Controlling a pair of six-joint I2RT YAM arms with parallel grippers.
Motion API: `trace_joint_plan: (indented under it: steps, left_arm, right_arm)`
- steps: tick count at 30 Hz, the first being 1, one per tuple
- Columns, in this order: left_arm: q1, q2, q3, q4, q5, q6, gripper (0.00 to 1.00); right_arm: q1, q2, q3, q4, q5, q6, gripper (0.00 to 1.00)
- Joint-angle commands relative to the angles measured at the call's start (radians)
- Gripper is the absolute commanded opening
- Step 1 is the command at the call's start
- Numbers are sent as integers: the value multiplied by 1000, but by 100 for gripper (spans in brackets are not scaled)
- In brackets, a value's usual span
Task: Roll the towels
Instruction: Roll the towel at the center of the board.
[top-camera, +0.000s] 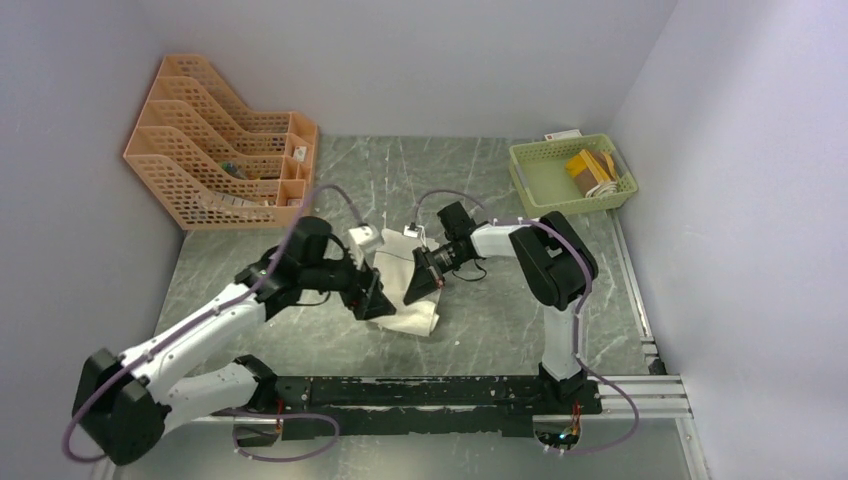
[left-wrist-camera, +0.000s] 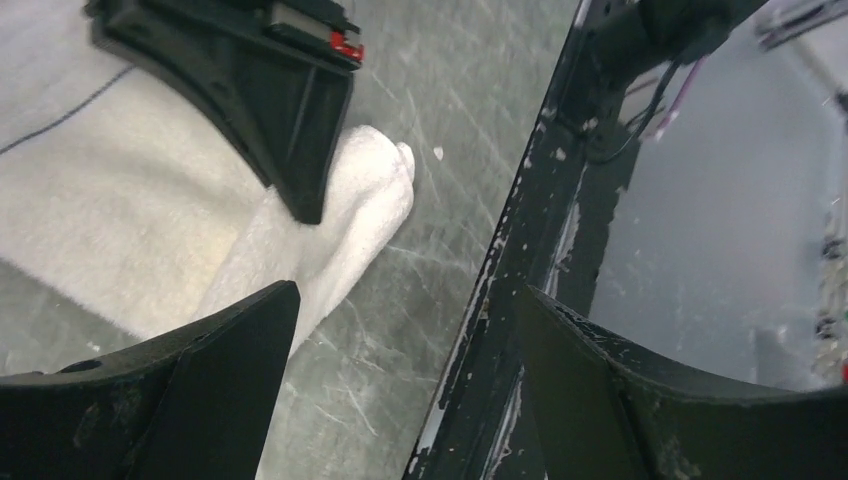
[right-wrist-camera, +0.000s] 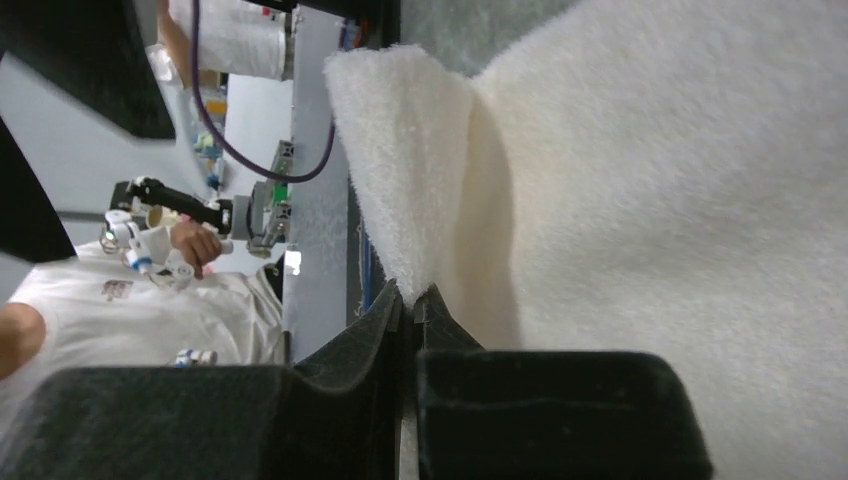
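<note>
Left hand (left-wrist-camera: 407, 293): fingers spread, set at the left side of the cream-white terry-cloth towel (top-camera: 418, 315), gripping nothing. The towel lies crumpled on the grey marbled table (top-camera: 500, 320) between the two hands; soft, light and limp by the look of it, best taken at an edge or corner fold. Right hand (right-wrist-camera: 410, 300): fingers pressed together, pinching a raised fold of the towel's edge.

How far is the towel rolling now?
Done: nothing looks rolled on the table. In hand: the right gripper is shut on an edge of the cream towel, left gripper open beside it. Remaining: rolling it; the yellow box lies in the green basket.
</note>
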Motion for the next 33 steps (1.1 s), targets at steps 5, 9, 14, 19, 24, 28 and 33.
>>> trace_joint_plan:
  steps: [5, 9, 14, 19, 24, 28, 33]
  left_arm:
    - [-114, 64, -4, 81, -228, 223, 89]
    - [-119, -9, -69, 131, -244, 300, 89]
    - [-125, -32, -116, 156, -235, 376, 91]
    - [-135, 129, -53, 90, -351, 354, 88]
    - [-135, 307, 70, 50, -419, 172, 87]
    - [-137, 313, 65, 77, -432, 79, 87]
    - [-137, 250, 20, 85, -433, 50, 88]
  right_arm:
    - [-9, 59, -1, -8, 38, 49, 0]
    - [-10, 89, 3, -11, 49, 51, 0]
    - [-5, 120, 14, -22, 122, 60, 0]
    - [3, 93, 29, -27, 281, 92, 3]
    - [15, 32, 43, -33, 478, 127, 10]
    - [22, -33, 36, -13, 522, 149, 13]
    - [25, -66, 33, 5, 529, 162, 14]
